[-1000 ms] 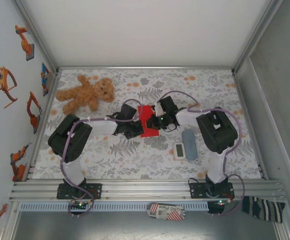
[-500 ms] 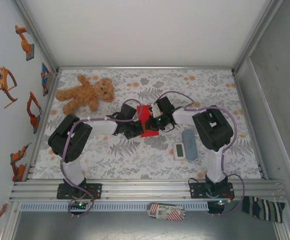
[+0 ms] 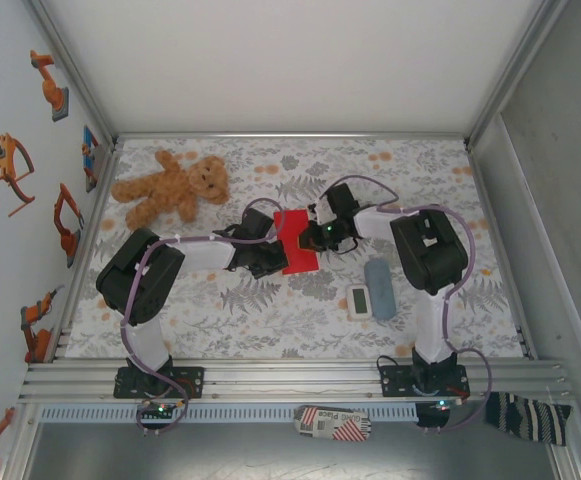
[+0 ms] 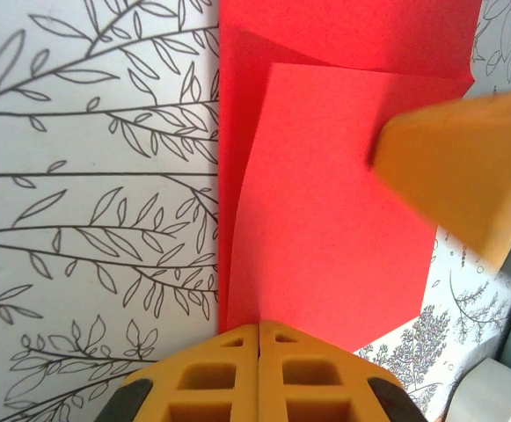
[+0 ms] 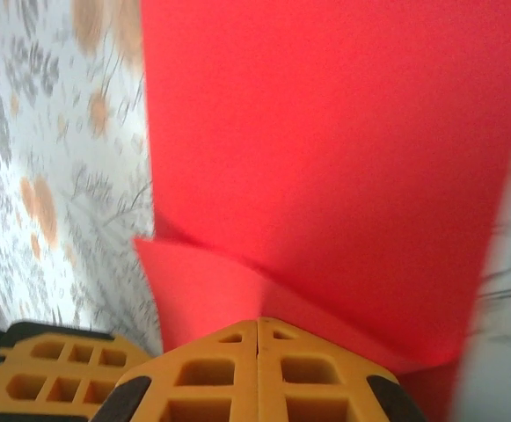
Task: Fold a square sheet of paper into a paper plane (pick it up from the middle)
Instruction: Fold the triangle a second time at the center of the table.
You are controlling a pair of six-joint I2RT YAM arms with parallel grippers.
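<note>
where it's at: the square sheet of paper sits about mid-surface in the top view, off the floral surface along at least one edge, between the two arms
left pincer: closed, tips pressed together with the sheet's near edge running right into them, so it looks pinched. it's on the sheet's 8 o'clock side
right pincer: closed too, its tips sliding over the top of the folded red paper from the 3 o'clock side
done so far: the left wrist view shows one layer lying over another with a slanted edge, so there's at least one fold in it
left to do: probably most of it. no pointed nose and no narrow dart shape yet, so this reads as early-to-middle
how many folds: can't tell exactly from these angles
count, task stuff: one red sheet, two pincers
count, other stuff: one teddy bear at 10 o'clock from the sheet, one white timer and one grey-blue block, both around 4 o'clock
</note>
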